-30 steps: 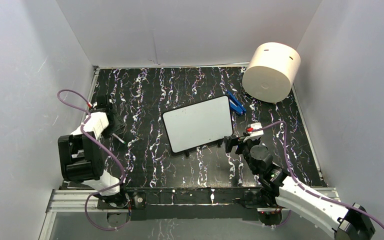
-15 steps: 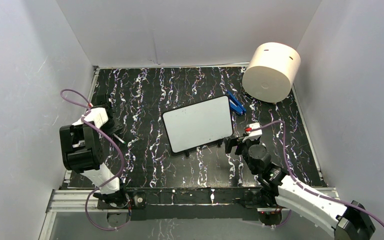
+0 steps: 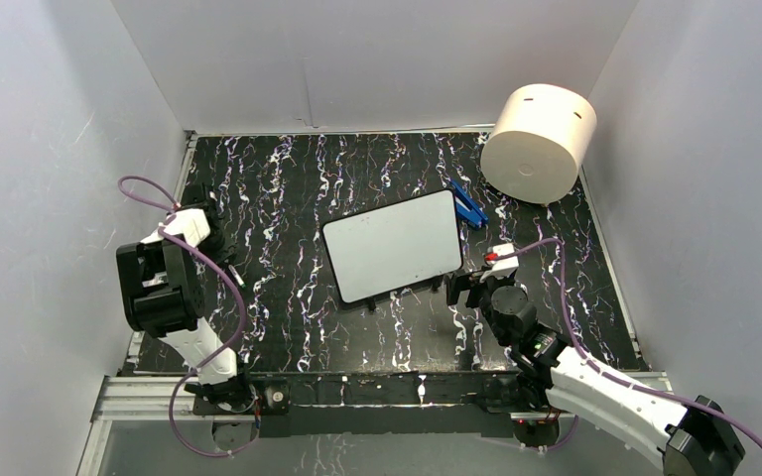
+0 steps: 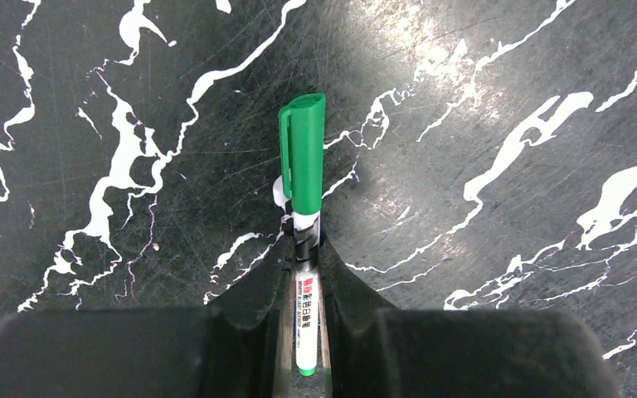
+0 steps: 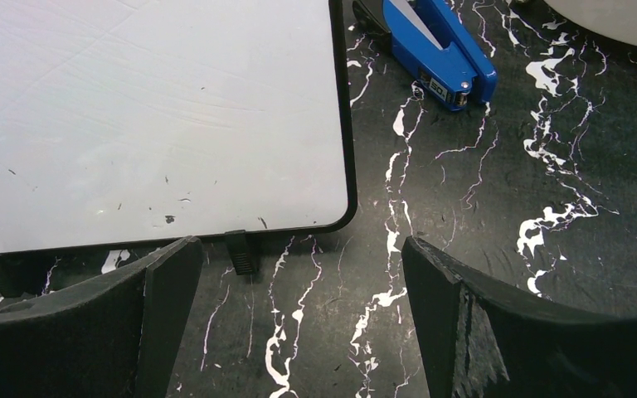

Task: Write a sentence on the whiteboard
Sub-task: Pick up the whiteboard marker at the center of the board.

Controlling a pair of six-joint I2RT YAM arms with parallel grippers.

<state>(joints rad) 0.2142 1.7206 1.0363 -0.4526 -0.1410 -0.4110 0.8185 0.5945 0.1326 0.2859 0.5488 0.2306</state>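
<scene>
The whiteboard (image 3: 392, 246) is lying flat in the middle of the black marbled table (image 3: 288, 178). Its long side is running left to right, with the right end tipped a bit farther back. The right gripper (image 5: 299, 249) is sitting just beside its near right corner, jaws wide apart and holding nothing. That arm is reaching low and forward. The left gripper (image 4: 303, 249) is well off to the left, squeezing a green marker (image 4: 302, 166). That arm is folded up, wrist aiming down. The marker's cap is pointing away from the fingers.
</scene>
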